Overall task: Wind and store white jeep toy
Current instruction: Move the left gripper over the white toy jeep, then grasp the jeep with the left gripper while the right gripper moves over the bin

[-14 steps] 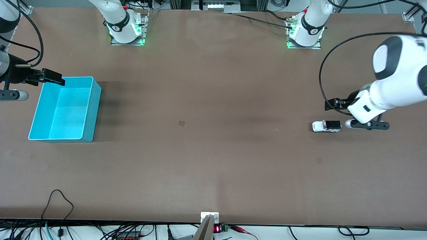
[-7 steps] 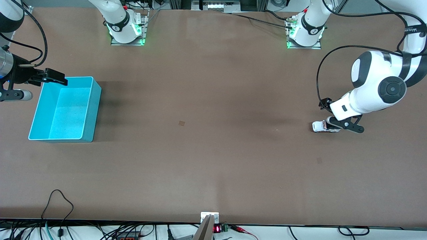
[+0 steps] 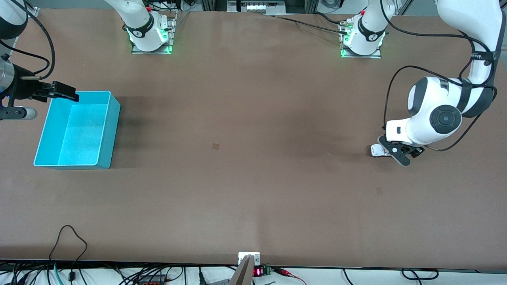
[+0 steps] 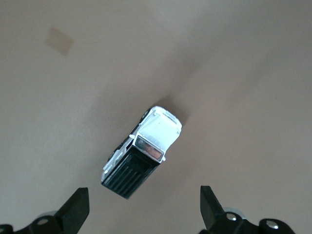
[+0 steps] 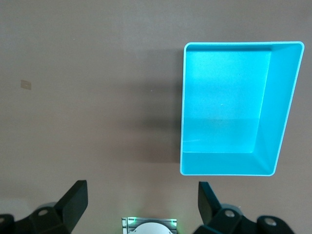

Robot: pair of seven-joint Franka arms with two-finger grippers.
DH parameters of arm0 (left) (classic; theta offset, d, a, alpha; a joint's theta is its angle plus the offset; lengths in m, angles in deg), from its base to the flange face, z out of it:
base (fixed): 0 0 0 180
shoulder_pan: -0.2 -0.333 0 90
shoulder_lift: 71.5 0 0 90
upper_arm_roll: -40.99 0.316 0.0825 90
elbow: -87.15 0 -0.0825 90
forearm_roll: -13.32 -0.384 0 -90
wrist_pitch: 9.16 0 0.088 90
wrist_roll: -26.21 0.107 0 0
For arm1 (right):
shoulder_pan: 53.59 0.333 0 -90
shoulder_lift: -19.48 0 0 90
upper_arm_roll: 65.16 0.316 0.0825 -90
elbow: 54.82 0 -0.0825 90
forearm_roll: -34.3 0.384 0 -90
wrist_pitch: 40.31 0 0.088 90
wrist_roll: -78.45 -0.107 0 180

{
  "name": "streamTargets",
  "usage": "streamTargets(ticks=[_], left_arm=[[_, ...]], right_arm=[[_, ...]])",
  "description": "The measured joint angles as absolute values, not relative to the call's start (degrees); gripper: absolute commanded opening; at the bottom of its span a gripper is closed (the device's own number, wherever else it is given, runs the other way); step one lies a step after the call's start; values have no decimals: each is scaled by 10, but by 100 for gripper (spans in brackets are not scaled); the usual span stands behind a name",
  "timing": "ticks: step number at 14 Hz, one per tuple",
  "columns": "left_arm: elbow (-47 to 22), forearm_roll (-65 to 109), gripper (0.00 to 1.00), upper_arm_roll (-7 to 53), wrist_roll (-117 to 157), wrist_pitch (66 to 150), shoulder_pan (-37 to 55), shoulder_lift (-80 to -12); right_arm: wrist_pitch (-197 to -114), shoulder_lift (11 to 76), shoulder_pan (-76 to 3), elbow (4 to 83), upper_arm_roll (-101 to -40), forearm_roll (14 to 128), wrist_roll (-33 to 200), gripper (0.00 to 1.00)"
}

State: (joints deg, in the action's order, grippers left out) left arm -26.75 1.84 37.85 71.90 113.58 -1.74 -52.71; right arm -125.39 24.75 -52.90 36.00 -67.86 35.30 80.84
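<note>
The white jeep toy (image 3: 375, 150) stands on the table toward the left arm's end, its black roof mostly hidden under my left gripper (image 3: 394, 151). In the left wrist view the jeep (image 4: 145, 150) lies on the table below my left gripper (image 4: 144, 210), which is open and empty, its fingertips (image 4: 78, 207) wide to either side of the jeep's black rear and clear of it. My right gripper (image 3: 24, 113) waits beside the turquoise bin (image 3: 112, 130) at the right arm's end. It is open and empty in the right wrist view (image 5: 141, 201).
The turquoise bin (image 5: 284, 107) is empty. The right arm's base (image 5: 148, 225) shows in the right wrist view. Both arm bases (image 3: 150, 33) stand along the table's edge farthest from the front camera. A small tape patch (image 3: 216, 146) marks the table's middle.
My left arm has swung in over the jeep and turned its wrist, so the gripper now covers the jeep's rear. The jeep, the bin and the right arm have stayed put.
</note>
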Motion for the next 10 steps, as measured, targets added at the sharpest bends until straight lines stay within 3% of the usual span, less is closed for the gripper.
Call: streamTargets(ticks=[7,10], left_arm=[[-272,18,100,368,925,1142,-44,-504],[-284,18,100,348,1011,1189,-59,-492]], right_arm=[[-1247,274,-528,364,-682,353,809,100],[-1209,287,-526,366,-682,353,809,100]])
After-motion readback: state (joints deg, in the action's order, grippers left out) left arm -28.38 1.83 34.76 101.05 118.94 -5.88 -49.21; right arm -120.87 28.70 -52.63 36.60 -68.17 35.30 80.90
